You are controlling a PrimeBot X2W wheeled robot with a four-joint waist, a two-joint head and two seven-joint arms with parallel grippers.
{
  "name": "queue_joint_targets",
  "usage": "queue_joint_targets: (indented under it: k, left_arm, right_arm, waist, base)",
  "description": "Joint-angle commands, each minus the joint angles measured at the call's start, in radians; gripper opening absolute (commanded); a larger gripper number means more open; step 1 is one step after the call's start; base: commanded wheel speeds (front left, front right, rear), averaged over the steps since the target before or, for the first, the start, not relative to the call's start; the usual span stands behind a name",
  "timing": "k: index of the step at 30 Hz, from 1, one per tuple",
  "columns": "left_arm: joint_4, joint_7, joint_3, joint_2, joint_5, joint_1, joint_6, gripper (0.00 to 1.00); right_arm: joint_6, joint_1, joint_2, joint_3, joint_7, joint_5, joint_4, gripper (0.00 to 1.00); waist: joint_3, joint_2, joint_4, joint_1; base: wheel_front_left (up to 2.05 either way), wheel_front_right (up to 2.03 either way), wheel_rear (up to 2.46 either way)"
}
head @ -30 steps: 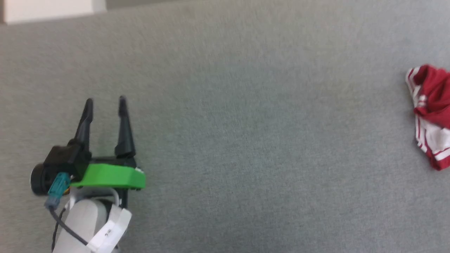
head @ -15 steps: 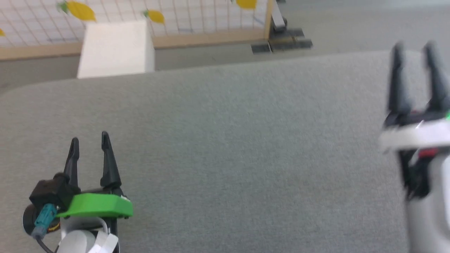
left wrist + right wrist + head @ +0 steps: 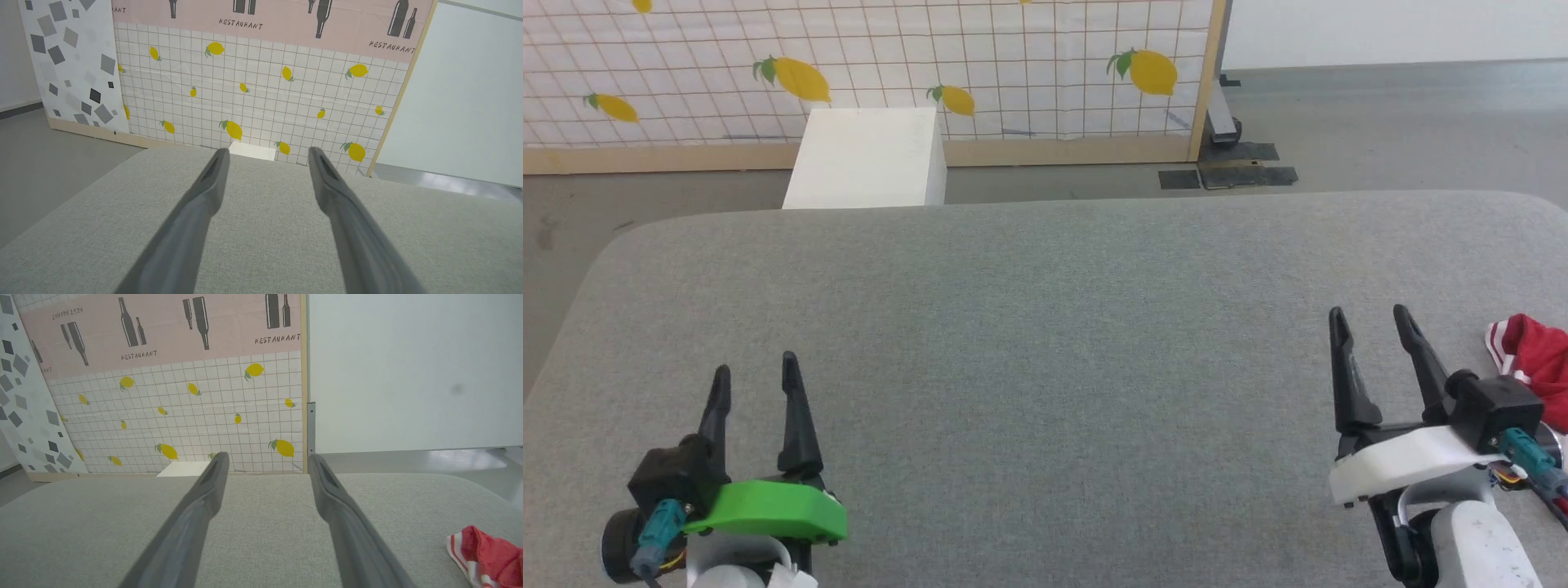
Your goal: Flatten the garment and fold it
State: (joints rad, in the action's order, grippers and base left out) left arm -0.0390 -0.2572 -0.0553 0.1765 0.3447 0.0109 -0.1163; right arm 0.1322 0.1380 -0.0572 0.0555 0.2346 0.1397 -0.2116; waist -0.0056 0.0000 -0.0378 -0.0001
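We see both arms over a gray fabric surface [image 3: 1045, 327], fingers pointing away from the robot. The left gripper [image 3: 755, 366] hovers at the near left with its two dark fingers spread wide and nothing between them; in the left wrist view the left gripper [image 3: 268, 151] shows only bare gray cloth in its gap. The right gripper [image 3: 1368, 314] sits at the near right, equally wide and holding nothing, and the right wrist view confirms this for the right gripper [image 3: 267, 456].

The garment [image 3: 1535, 359] lies bunched on the surface at the far right, just beside the right gripper's wrist body and partly cut off by the picture's edge. We make out red cloth with a red-and-white striped trim. In the right wrist view the garment [image 3: 486, 555] sits in the lower right corner, apart from the fingers.

Beyond the far edge of the surface a white box [image 3: 866, 159] stands on the floor [image 3: 1380, 122], against a lemon-print screen [image 3: 1013, 73]. We see only its plain top and cannot tell whether it holds anything.
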Motion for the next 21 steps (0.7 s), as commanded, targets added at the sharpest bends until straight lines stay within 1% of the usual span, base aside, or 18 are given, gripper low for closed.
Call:
queue_joint_targets:
  k: [1, 8, 18, 19, 21]
  left_arm:
    - [-0.010, -0.004, -0.007, -0.004, -0.008, -0.011, 0.003, 1.00]
    - [-0.066, -0.001, -0.042, -0.008, -0.022, -0.005, 0.011, 1.00]
    - [-0.095, -0.003, -0.045, -0.007, -0.020, 0.005, 0.018, 1.00]
    - [-0.092, 0.001, -0.046, -0.008, -0.012, 0.001, 0.011, 0.00]
    - [-0.092, 0.001, -0.047, -0.008, -0.011, 0.001, 0.011, 0.00]
  right_arm:
    - [-0.002, -0.015, 0.003, -0.001, 0.006, -0.015, -0.007, 1.00]
    - [-0.002, -0.028, 0.006, 0.010, 0.002, -0.021, -0.040, 1.00]
    - [-0.002, -0.033, 0.007, 0.007, -0.006, -0.009, -0.054, 1.00]
    - [0.000, -0.018, 0.004, 0.008, -0.006, -0.013, -0.052, 0.00]
    - [0.000, -0.017, 0.004, 0.008, -0.006, -0.013, -0.052, 0.00]
  waist:
    - [0.000, 0.0000, 0.004, 0.0001]
    - [0.002, 0.0000, 0.000, 0.0001]
    - [-0.005, 0.0000, -0.009, 0.0001]
    - [-0.005, 0.0000, -0.009, 0.0001]
    - [-0.005, 0.0000, -0.009, 0.0001]
  base:
    - [0.00, 0.00, 0.00]
    - [0.00, 0.00, 0.00]
    - [0.00, 0.00, 0.00]
    - [0.00, 0.00, 0.00]
    - [0.00, 0.00, 0.00]
